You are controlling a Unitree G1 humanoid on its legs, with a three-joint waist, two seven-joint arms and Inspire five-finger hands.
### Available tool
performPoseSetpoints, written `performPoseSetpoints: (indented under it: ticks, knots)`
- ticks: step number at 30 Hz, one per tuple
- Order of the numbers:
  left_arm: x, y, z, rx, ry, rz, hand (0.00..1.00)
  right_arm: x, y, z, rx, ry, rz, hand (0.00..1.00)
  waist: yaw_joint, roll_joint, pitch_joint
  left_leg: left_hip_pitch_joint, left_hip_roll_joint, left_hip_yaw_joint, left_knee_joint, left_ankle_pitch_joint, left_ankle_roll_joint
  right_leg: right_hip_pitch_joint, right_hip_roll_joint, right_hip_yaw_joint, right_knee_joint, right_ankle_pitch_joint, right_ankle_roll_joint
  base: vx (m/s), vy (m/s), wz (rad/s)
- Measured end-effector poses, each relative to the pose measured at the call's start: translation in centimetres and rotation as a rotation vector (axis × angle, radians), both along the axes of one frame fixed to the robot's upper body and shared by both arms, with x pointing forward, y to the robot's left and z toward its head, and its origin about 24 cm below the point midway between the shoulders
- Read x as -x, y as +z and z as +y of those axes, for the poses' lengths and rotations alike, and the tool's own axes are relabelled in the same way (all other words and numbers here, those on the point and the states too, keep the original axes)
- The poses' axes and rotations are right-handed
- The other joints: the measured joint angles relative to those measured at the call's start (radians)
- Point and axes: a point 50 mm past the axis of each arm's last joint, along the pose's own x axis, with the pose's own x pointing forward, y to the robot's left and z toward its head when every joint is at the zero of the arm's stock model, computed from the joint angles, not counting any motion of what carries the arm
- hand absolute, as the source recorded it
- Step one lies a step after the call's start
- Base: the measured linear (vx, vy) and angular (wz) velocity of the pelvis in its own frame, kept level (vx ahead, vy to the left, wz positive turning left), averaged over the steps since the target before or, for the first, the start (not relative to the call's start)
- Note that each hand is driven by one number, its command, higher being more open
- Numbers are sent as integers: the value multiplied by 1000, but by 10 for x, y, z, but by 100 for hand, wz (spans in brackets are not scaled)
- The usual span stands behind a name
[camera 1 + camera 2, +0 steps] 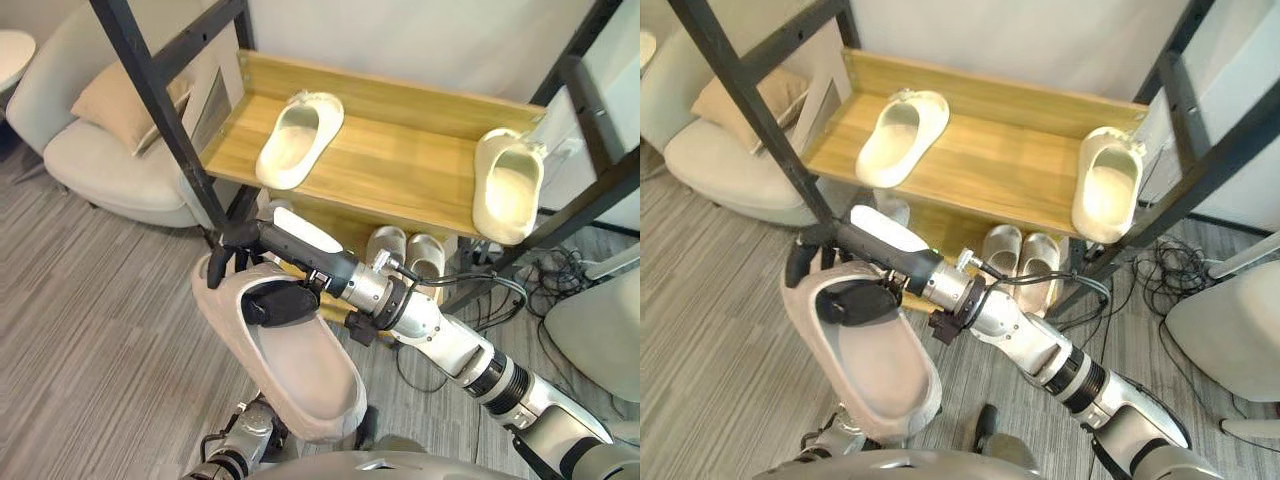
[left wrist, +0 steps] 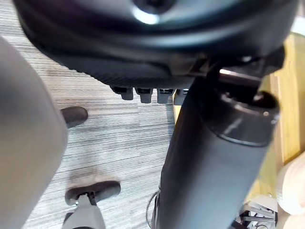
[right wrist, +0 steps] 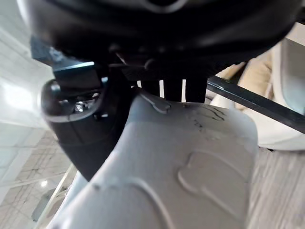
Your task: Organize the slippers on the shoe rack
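the right hand [image 1: 262, 262] is clamped on the toe of a grey slipper [image 1: 300, 365], thumb inside, just before the shoe rack [image 1: 400, 160]. its wrist view shows the slipper's patterned sole, which the head views hide. two cream slippers [image 1: 298, 138] [image 1: 510, 185] lie well apart on the top shelf. the left hand [image 2: 143, 43] is beside the grey slipper; i cannot tell its grasp.

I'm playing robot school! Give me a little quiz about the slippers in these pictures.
1. How many cream slippers lie on the top shelf? A one, B two, C four.
2. True or false: the right hand has its fingers curled round the grey slipper.
3. Fill in: the beige pair sits ____ the top shelf.
Key: 1 B; 2 true; 3 below.
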Motion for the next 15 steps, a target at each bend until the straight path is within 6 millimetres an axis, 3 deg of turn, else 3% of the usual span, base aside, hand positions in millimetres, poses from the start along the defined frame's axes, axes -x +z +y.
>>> performPoseSetpoints:
  ticks: [4,7,11,12,15]
  knots:
    - [-37,22,10,-33,1,-143,100,-31,-4,-14,58,-164,-5,0,27,5,122,-220,-3,-31,276,-105,-9,-210,-62,-10,306,-133,-16,-177,-58,20]
    - [-51,33,18,-13,57,-209,100,-41,4,-22,63,-235,-62,0,26,5,163,-323,-6,-39,390,-147,-6,-310,-91,-9,428,-181,-21,-159,-94,13]
    - [-72,52,18,26,84,-315,100,-66,36,-43,69,-380,-212,0,18,8,201,-487,-24,-60,534,-180,-13,-465,-135,-11,585,-236,-36,-100,-89,19]
    - [-81,61,16,39,86,-366,100,-80,56,-56,74,-466,-298,0,17,16,210,-567,-24,-69,608,-202,-15,-533,-146,-12,649,-256,-47,-61,-32,12]
    - [-90,71,15,43,87,-417,100,-89,77,-72,69,-560,-394,0,14,22,220,-639,-22,-80,677,-225,-14,-593,-156,-15,706,-276,-50,-62,-3,9]
